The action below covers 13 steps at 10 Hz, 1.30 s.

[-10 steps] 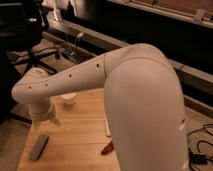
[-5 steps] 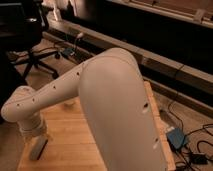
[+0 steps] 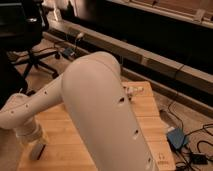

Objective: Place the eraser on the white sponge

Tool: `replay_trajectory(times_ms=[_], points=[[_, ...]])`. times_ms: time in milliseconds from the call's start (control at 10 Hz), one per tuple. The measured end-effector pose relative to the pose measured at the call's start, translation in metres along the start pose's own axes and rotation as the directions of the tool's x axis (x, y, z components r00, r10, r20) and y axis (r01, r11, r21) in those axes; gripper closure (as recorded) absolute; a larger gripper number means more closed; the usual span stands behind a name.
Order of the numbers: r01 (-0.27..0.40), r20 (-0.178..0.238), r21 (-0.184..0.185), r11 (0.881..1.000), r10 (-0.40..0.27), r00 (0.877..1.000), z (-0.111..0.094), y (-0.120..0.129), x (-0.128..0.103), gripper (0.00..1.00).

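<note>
- The gripper (image 3: 35, 142) hung low over the 8 o'clock corner of the wooden counter (image 3: 147, 117), at the end of the white arm (image 3: 100, 110) that filled the middle of the view.
- The jaws were spread part way.
- The eraser (image 3: 38, 150), a dark grey bar, lay flat on the counter right under the gripper; its 12 o'clock end met the wrist, though contact or a grasp could not be confirmed.
- Some small white items (image 3: 134, 90) sat near the counter's 1 o'clock edge, well apart from the eraser.
- A black office chair (image 3: 27, 37) stood on the floor at 10 o'clock, and a blue box (image 3: 177, 138) lay on the floor at 4 o'clock.
</note>
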Motion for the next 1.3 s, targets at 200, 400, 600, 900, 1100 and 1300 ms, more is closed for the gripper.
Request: replay_trajectory(times_ms=[200,400,600,900,1100,1300], points=[[-0.007,-0.014,-0.001,1.0,0.007,1.0,0.003,0.003,0.0,0.35],[-0.014,-0.085,0.011,1.0,0.015,0.996,0.02,0.014,-0.003,0.35],[0.0,-0.157,0.01,1.0,0.001,0.988,0.024,0.03,-0.013,0.35],[0.008,-0.238,0.02,1.0,-0.003,0.971,0.009,0.032,-0.039,0.35],[-0.003,-0.269,0.042,0.999,0.014,0.963,0.004,0.02,-0.052,0.35],[-0.008,-0.289,0.054,0.999,0.023,0.957,0.005,0.007,-0.054,0.35]])
